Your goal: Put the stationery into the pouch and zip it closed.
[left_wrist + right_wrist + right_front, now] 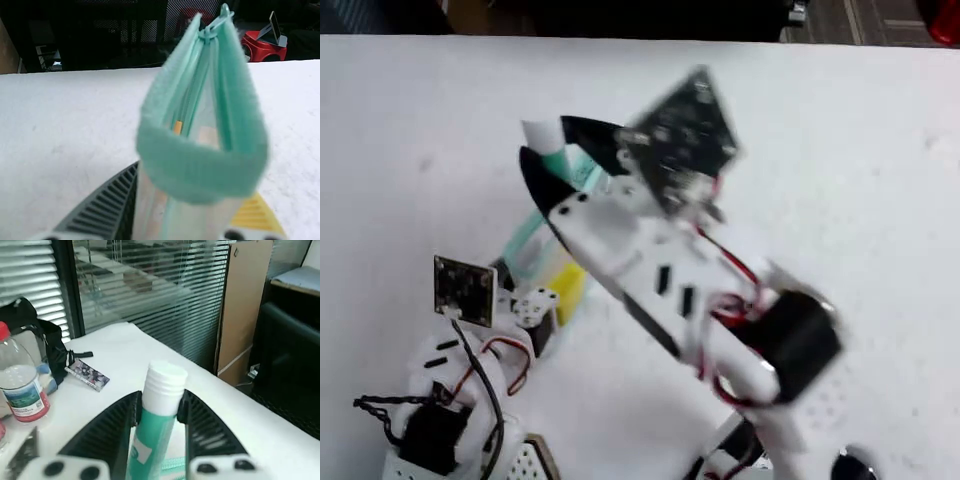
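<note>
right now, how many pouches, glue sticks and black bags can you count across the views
pouch: 1
glue stick: 1
black bag: 1
total: 3

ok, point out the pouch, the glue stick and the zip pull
pouch (200, 175): left wrist view, on the teal band at its near end.
glue stick (156, 432): right wrist view, on its green body below the cap.
zip pull (223, 12): left wrist view, on the far-end tab.
</note>
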Action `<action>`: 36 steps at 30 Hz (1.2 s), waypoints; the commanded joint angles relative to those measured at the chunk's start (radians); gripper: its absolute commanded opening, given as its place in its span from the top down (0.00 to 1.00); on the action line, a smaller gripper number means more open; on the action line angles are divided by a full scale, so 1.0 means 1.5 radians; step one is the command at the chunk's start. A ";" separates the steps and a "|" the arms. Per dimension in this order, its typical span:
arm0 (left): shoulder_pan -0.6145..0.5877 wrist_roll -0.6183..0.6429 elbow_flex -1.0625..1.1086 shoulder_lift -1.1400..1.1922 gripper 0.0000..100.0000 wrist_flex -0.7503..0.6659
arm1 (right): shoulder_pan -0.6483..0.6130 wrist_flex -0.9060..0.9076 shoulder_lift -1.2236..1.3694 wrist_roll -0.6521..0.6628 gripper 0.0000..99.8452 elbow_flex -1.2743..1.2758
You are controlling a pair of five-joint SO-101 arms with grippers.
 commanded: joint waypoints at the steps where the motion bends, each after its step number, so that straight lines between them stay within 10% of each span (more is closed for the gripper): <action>1: 0.015 -0.005 -0.004 -0.001 0.77 0.005 | 0.017 -0.091 -0.010 0.010 0.98 0.062; 31: 0.011 -0.005 -0.004 -0.001 0.77 0.001 | -0.061 -0.085 -0.170 0.122 0.98 0.358; 36: 0.010 -0.005 -0.004 -0.001 0.77 0.001 | -0.056 -0.083 -0.200 0.071 0.81 0.356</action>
